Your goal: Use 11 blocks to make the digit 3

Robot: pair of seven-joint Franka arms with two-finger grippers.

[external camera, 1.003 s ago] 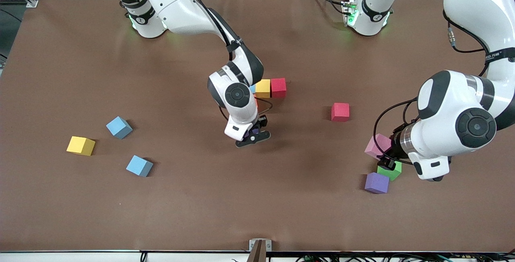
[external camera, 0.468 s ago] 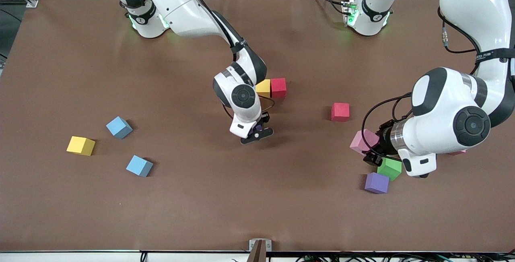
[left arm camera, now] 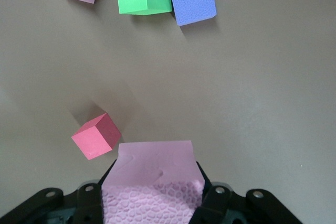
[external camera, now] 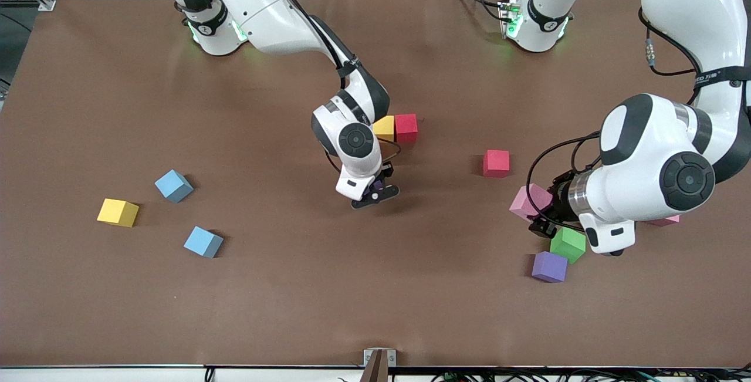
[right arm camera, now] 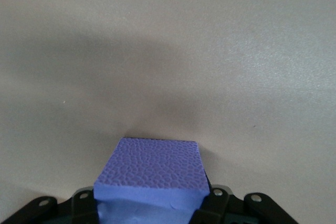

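In the last second the left gripper (external camera: 543, 225), clamped on a pink block (external camera: 528, 201), has moved away from the green block (external camera: 568, 243) toward mid-frame, while the right gripper (external camera: 374, 194), gripping a purple block (right arm camera: 149, 169), has edged toward the yellow-and-red row (external camera: 396, 128) at frame centre, so both blocks are probably headed for the digit.

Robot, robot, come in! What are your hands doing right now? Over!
Left gripper shut on pink block. Right gripper shut on purple block. Digit barely started. Nothing blocking.
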